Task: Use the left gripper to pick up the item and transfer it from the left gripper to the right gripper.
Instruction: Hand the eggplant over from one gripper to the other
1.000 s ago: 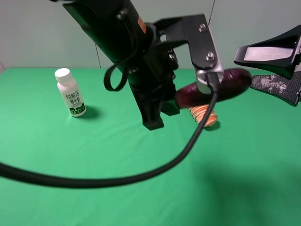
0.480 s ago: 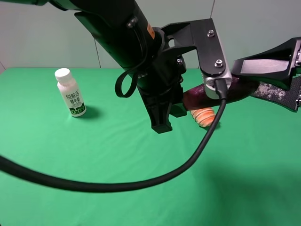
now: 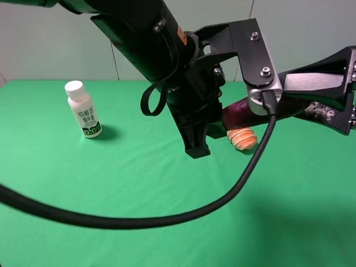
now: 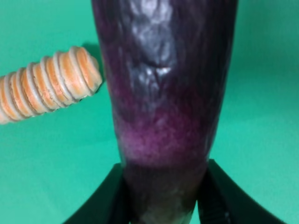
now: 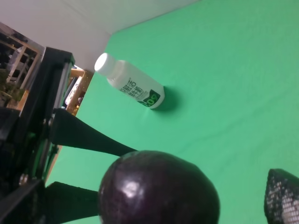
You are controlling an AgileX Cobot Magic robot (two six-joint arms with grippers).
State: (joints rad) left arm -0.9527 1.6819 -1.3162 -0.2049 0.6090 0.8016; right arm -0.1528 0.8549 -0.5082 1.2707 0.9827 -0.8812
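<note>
Clearly the handover is at its midpoint. The left gripper (image 4: 163, 205) has its fingers (image 4: 108, 201) pinching the eggplant (image 3: 238, 110) near its paler end. It holds the eggplant off the table (image 3: 111, 233) at the centre right of the high view, with the dark rounded end pointing toward the right edge of the frame. That pose offers the free end to the right gripper (image 3: 305, 99), whose fingers (image 3: 311, 80) are spread, one above and one below the eggplant's end. In the right wrist view a gap shows between the dark bulb and the textured finger at the lower right, so I judge they are not gripping yet. The orange ridged object (image 3: 242, 138) lies on the table just below the eggplant. The white bottle (image 3: 83, 109) stands well apart at the left. The left grip should hold until the right fingers press in.
</note>
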